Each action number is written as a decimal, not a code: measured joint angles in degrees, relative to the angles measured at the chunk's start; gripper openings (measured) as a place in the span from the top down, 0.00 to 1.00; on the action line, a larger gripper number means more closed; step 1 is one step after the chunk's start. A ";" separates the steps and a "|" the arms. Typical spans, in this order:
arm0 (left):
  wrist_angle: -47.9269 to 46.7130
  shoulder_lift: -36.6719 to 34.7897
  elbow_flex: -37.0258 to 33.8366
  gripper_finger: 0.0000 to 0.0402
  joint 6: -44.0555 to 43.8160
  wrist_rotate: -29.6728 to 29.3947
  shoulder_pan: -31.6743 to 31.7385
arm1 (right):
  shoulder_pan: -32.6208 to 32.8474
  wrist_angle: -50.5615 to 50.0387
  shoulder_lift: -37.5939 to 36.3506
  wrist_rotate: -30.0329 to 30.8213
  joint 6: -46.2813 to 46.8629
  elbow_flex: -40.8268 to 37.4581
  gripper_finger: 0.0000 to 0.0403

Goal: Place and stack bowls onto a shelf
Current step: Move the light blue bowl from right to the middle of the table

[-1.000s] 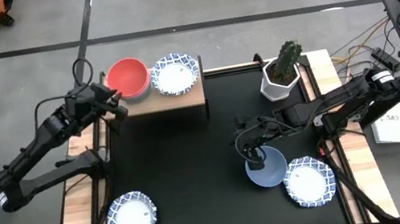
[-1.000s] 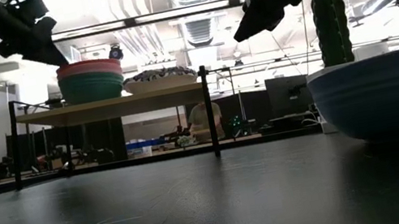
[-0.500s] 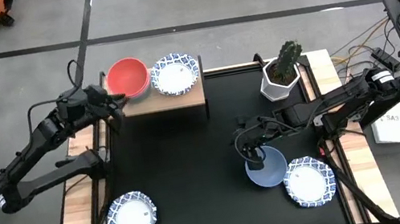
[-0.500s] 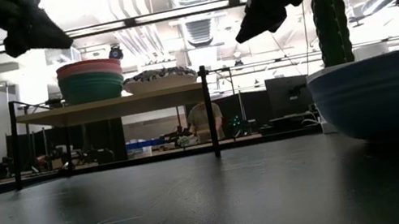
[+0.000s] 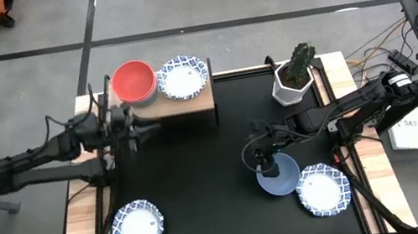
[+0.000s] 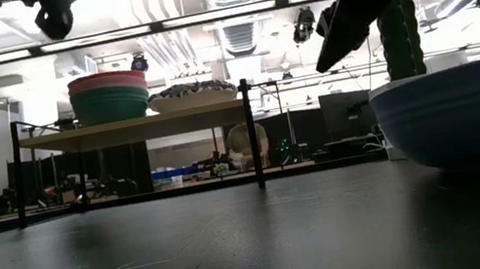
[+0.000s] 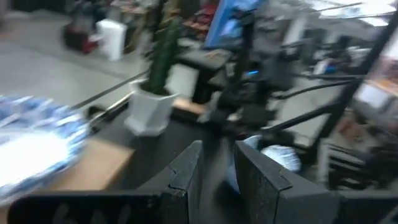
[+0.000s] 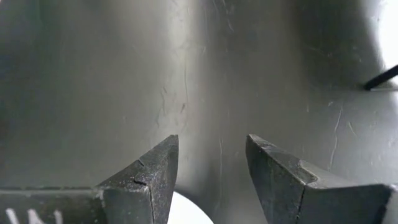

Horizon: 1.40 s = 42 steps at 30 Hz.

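Over the blue bowl [image 5: 278,175] rim we hold the right end effector [image 5: 260,160] narrowly open, ready to grip; left end effector [image 5: 142,131] empty, narrow.

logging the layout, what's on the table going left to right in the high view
patterned bowl → red bowl → patterned bowl on the shelf → blue bowl → cactus pot → patterned bowl beside the blue one
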 joint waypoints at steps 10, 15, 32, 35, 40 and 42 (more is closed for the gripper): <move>10.06 9.35 -0.23 0.81 3.52 -7.94 -15.38 | 0.00 -5.02 0.00 -0.09 0.84 0.00 0.56; 11.10 14.77 0.91 0.81 3.71 -7.97 -17.27 | 0.02 -9.55 0.00 -0.60 1.93 0.00 0.56; 10.72 22.53 3.98 0.81 6.73 -7.99 -17.26 | 0.01 -22.72 -0.01 -0.50 4.31 -0.01 0.56; 10.82 22.57 4.13 0.81 6.75 -8.00 -17.26 | 0.02 -22.69 0.56 -0.10 4.17 -0.25 0.56; 10.81 22.53 4.13 0.81 7.19 -8.00 -17.26 | 0.02 -21.18 4.03 -0.07 3.38 -0.46 0.56; 10.76 22.52 4.13 0.81 7.39 -8.00 -17.26 | 0.02 -20.55 5.58 -0.07 3.23 -0.46 0.56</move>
